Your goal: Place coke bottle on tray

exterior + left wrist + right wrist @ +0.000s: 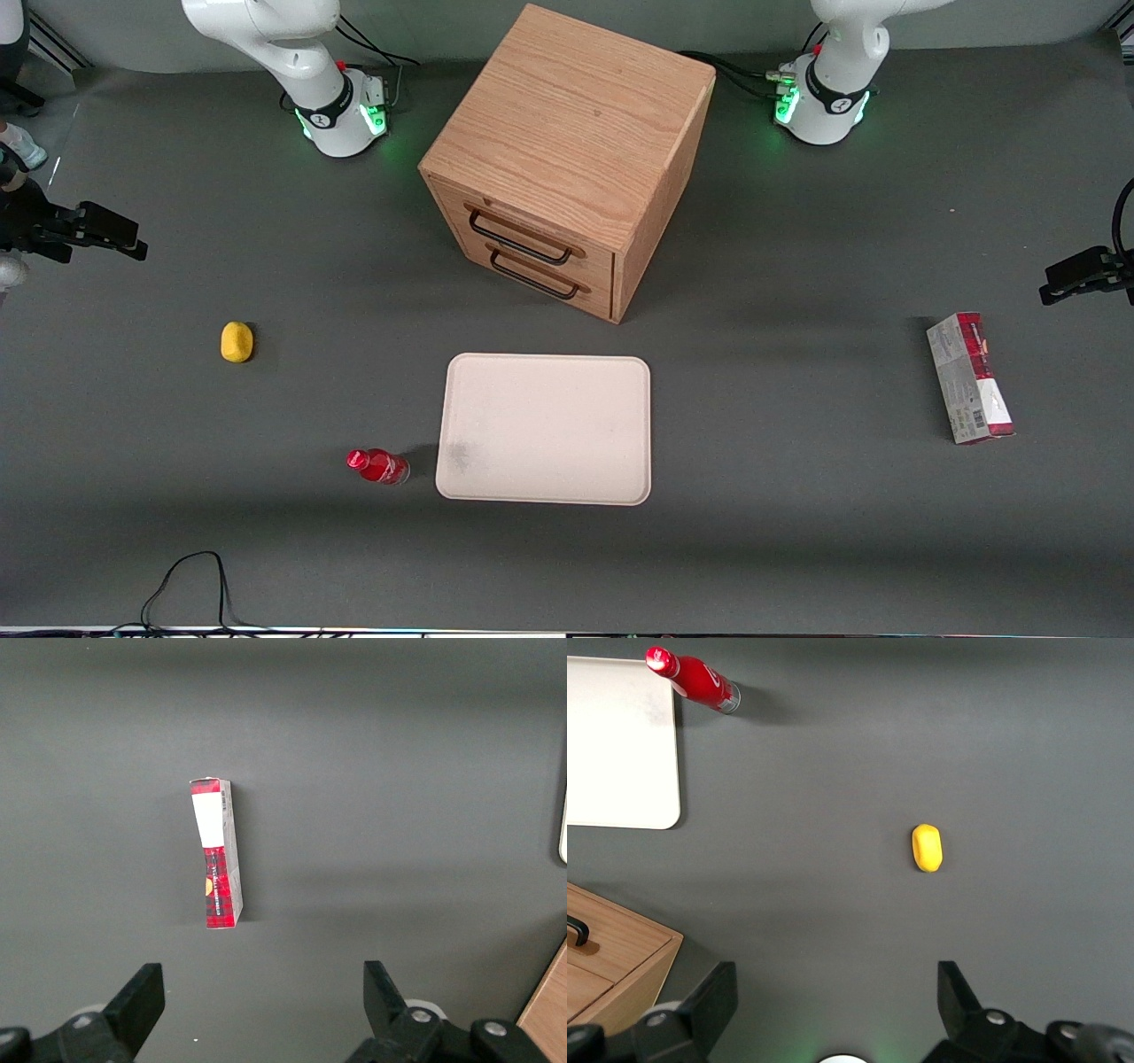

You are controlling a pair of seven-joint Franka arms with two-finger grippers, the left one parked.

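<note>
The coke bottle (pixel 376 465), small with a red cap and red label, stands upright on the dark table just beside the tray's short edge, apart from it. It also shows in the right wrist view (pixel 694 680). The tray (pixel 545 430) is large, flat and cream-white, with nothing on it, and lies in front of the cabinet; one corner of it shows in the right wrist view (pixel 616 744). My right gripper (pixel 133 244) hangs open and empty at the working arm's end of the table, well away from the bottle and farther from the front camera; its jaws (pixel 833 992) stand wide apart.
A wooden drawer cabinet (pixel 567 151) with two black handles stands mid-table. A small yellow lump (pixel 236 342) lies between my gripper and the bottle, and also shows in the right wrist view (pixel 927 847). A red-and-grey carton box (pixel 970 377) lies toward the parked arm's end.
</note>
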